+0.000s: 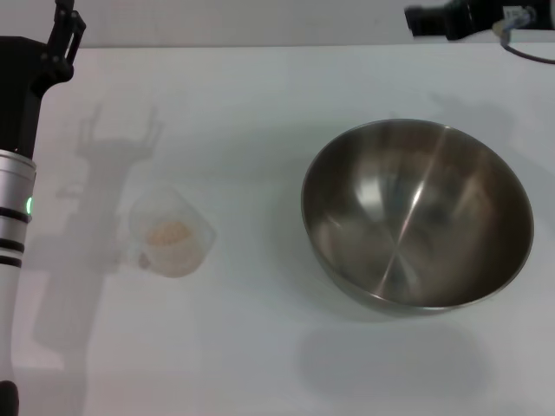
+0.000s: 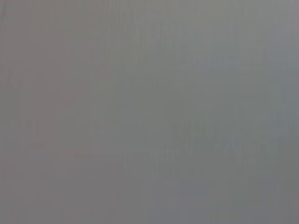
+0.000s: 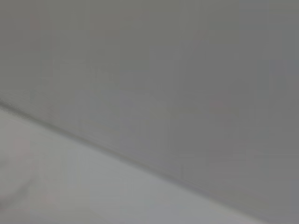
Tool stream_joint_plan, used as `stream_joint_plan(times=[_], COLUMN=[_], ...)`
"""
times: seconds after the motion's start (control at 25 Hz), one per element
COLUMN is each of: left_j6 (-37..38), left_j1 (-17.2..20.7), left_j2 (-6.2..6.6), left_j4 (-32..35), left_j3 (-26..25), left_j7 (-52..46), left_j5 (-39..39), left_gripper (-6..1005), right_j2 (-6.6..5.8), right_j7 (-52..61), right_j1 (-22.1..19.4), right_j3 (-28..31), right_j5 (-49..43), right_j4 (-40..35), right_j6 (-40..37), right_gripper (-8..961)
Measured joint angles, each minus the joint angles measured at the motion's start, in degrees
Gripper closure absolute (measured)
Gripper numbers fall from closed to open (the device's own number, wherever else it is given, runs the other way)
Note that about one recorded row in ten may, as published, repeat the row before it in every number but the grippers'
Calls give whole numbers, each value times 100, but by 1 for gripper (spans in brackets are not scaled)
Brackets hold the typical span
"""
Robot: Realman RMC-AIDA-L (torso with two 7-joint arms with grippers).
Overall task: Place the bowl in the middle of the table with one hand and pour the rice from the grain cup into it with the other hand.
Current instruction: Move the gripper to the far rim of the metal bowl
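Note:
In the head view, the steel bowl stands on the white table, right of the middle, and it holds nothing. The clear grain cup stands upright at the left with a small heap of pale rice inside. My left gripper is up at the far left corner, well behind the cup and apart from it. My right gripper is at the far right edge, behind the bowl and clear of it. Neither holds anything that I can see. The left wrist view shows only a blank grey surface; the right one also shows the white table's edge.
My left arm runs down the left edge of the head view, beside the cup. A cable hangs by the right arm at the far right. The table's far edge lies behind everything.

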Motion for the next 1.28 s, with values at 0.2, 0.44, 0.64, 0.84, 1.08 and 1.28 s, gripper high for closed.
stream_joint_plan(times=[0.2, 0.44, 0.64, 0.84, 1.08, 1.28], left_j6=[3, 12, 59, 143, 171, 171], left_j1=[14, 22, 23, 38, 48, 49], left_j2=[-6, -9, -9, -9, -14, -17], left_j4=[36, 30, -2, -12, -23, -25], left_j3=[0, 0, 1, 15, 30, 42], left_j7=[0, 0, 0, 0, 0, 0], left_j5=[0, -1, 0, 0, 0, 0], left_gripper=[158, 159, 158, 158, 159, 159], right_j2=[-5, -8, -46, -106, -121, -117], right_j7=[-294, -1031, -1622, -2003, -2332, -2491], right_j1=[543, 996, 1206, 1287, 1305, 1326], right_j3=[602, 1166, 1528, 1644, 1667, 1671], right_j5=[9, 12, -14, -52, -59, -39], right_j4=[241, 1137, 1873, 2352, 2780, 3143], right_j6=[1313, 1945, 2001, 1985, 1861, 1650], right_gripper=[242, 246, 250, 253, 257, 261])
